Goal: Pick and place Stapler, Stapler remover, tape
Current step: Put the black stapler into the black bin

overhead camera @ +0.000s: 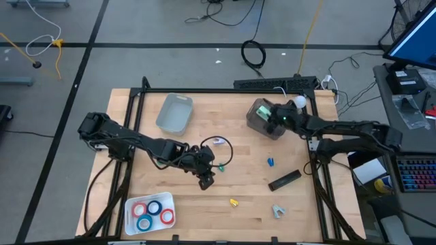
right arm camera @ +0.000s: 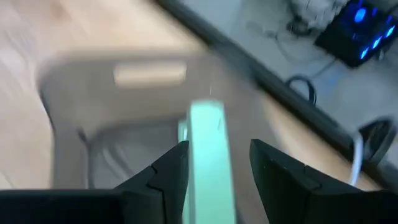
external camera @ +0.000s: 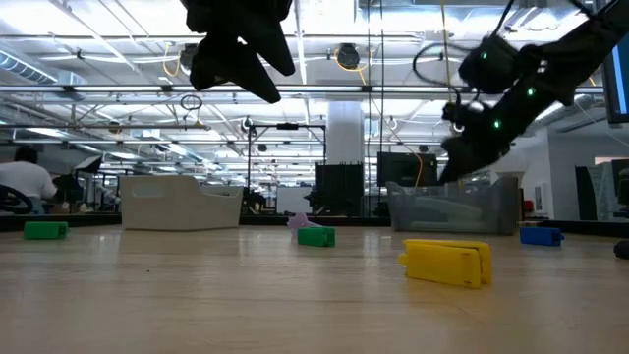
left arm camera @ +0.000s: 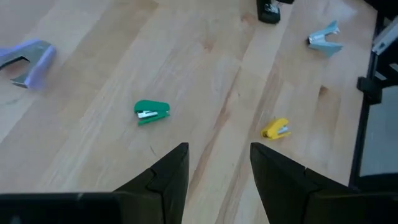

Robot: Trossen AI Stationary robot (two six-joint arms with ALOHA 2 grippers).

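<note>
While your left gripper (overhead camera: 206,178) hangs spread and empty, your right gripper (right arm camera: 214,163) has let go of 1 pale-green stapler (right arm camera: 208,149) over the grey bin (overhead camera: 261,117).

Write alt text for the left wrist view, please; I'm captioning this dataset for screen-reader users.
The left claw, open and empty, hangs above a wooden table, with a small green stapler on the wood just ahead of it. A yellow stapler lies off to one side, a pale blue staple remover farther off, and a purple one at the picture's edge.
</note>
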